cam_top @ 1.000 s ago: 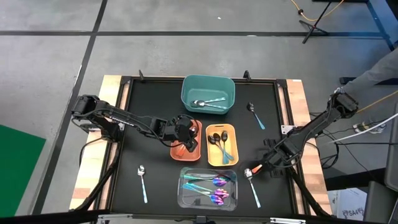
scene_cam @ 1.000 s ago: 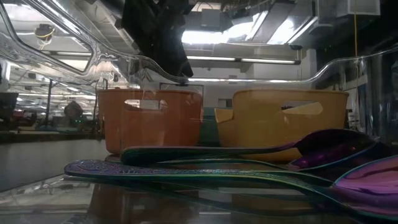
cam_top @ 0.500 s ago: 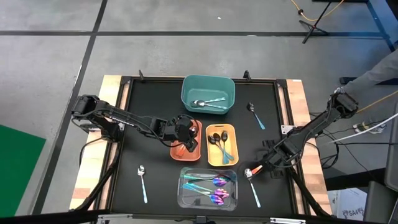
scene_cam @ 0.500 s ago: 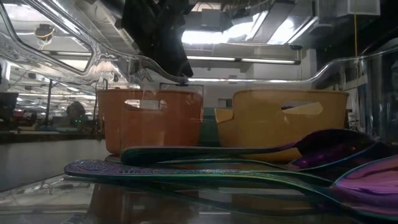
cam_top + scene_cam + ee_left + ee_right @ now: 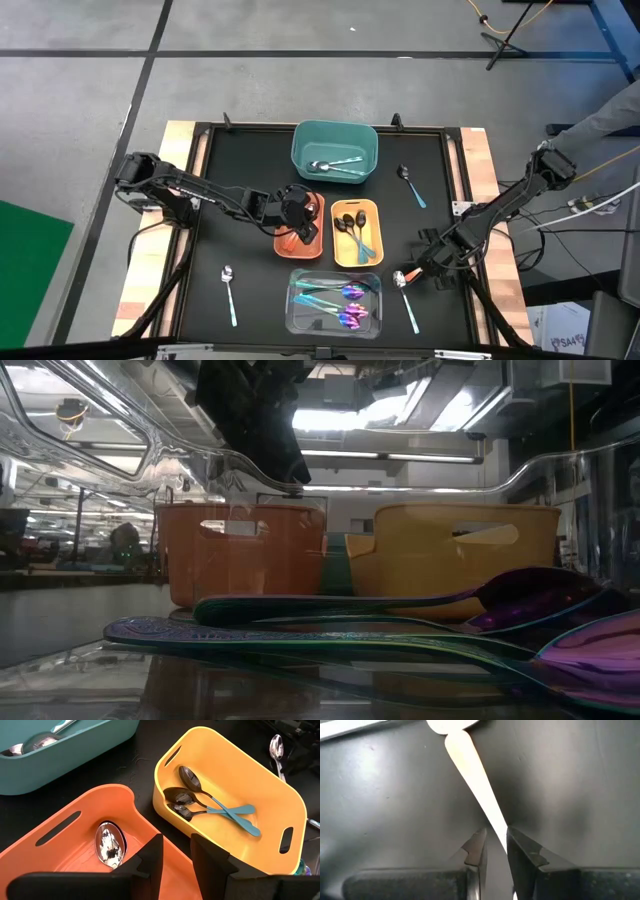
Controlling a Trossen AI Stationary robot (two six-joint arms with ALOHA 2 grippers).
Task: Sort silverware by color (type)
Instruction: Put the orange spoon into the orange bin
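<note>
My right gripper [image 5: 415,270] [image 5: 495,837] sits low near the table's right near corner, part open around an orange-handled spoon [image 5: 403,275] whose handle end [image 5: 397,278] points toward the table's left. A teal-handled spoon [image 5: 409,310] lies on the mat just beside it. My left gripper [image 5: 297,224] [image 5: 175,855] hovers open over the orange bin [image 5: 312,240], which holds a silver spoon bowl [image 5: 110,842]. Two more loose spoons lie flat on the mat, one far right [image 5: 410,186] and one near left [image 5: 230,293]. My right gripper has the spoon's handle [image 5: 492,820] between its two fingers [image 5: 477,845], not yet pinched. The fingers lie roughly along the handle, coming from the table's right, and the handle end [image 5: 450,724] sticks out ahead of them. Whether the spoon is off the mat I cannot tell.
The teal bin [image 5: 335,132] at the far side holds plain silver spoons. The yellow bin [image 5: 372,250] [image 5: 295,810] holds black-headed, teal-handled spoons [image 5: 200,802]. The clear bin [image 5: 300,320] at the near edge holds iridescent spoons [image 5: 450,610]. A raised frame borders the black mat.
My right gripper has crept a little toward the table's near left at the orange-handled spoon, staying part open. The left arm has kept still over the orange bin.
</note>
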